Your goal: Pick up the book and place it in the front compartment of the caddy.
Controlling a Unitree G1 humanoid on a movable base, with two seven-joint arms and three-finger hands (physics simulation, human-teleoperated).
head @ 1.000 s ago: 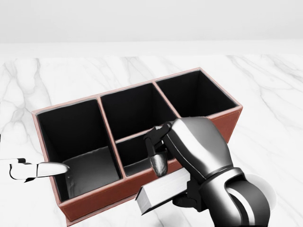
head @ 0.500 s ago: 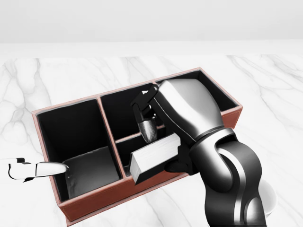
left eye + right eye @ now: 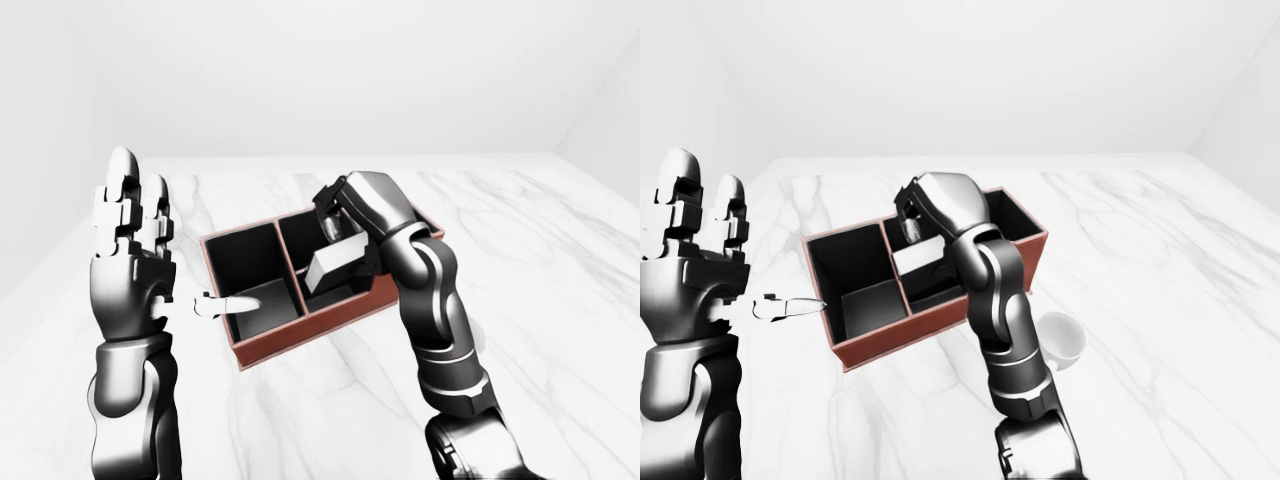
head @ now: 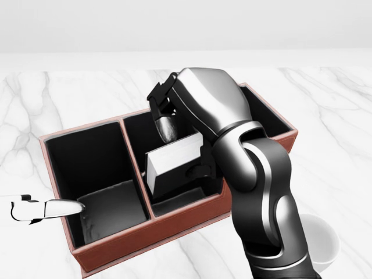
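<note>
The caddy (image 4: pixel 145 232) is a red-brown box with black compartments on the marble table. In the head view it has one large compartment on the left, a middle section split in two, and one on the right. My right hand (image 4: pixel 177 145) is shut on the book (image 4: pixel 174 163), a pale grey block. It holds the book tilted, above the divider of the split middle section. My left hand (image 3: pixel 150 255) is raised to the left of the caddy, open and empty, fingers pointing up. Its thumb tip (image 4: pixel 46 208) shows at the left edge of the head view.
A white cup (image 3: pixel 1060 340) stands on the marble table (image 4: pixel 325 116) just right of the caddy's near corner, beside my right arm. The table runs to a white wall at the top of the views.
My right hand has carried the book up and to the left in the head view, from outside the caddy's near wall to above the middle compartments. The left hand has not moved.
</note>
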